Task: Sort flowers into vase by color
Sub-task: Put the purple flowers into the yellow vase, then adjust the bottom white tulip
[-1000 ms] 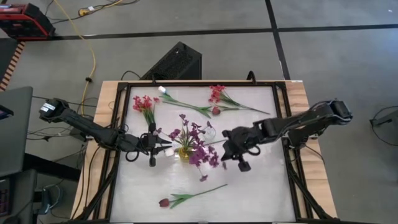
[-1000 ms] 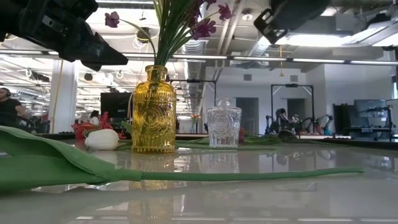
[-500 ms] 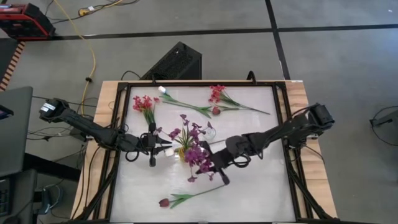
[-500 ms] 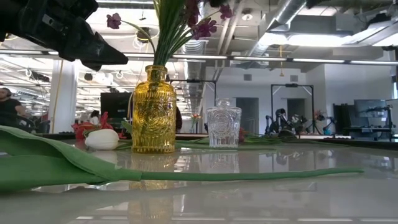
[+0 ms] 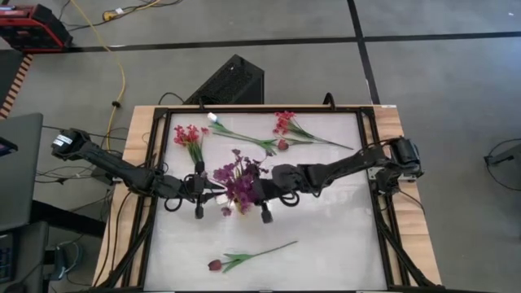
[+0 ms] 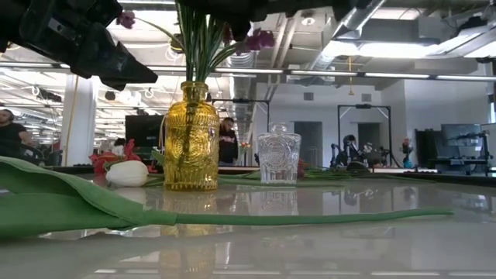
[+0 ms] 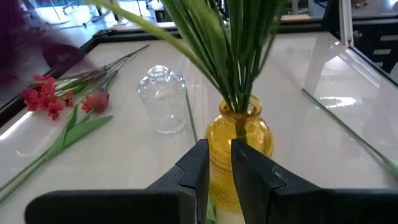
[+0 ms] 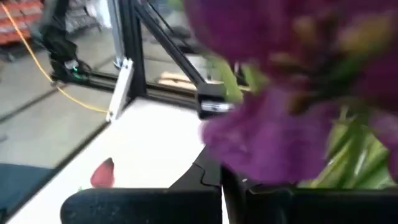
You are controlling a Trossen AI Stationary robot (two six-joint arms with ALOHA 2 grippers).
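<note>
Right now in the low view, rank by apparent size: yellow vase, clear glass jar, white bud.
1. yellow vase
2. clear glass jar, possibly farther back, so unsure
3. white bud

black case (image 5: 230, 81) on floor, yellow cable (image 5: 114, 57), red equipment (image 5: 28, 26)

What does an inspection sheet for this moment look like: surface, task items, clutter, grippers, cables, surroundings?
Surface: white table top, glossy.
Task items: purple flowers in yellow vase; clear vase empty; red sprigs, a white bud and a dark-red bud lying loose.
Clutter: nothing seen.
Grippers: left gripper beside the yellow vase, fingers nearly closed; right gripper at the purple bunch.
Cables: yellow cable on floor.
Surroundings: black box, people in background.
</note>
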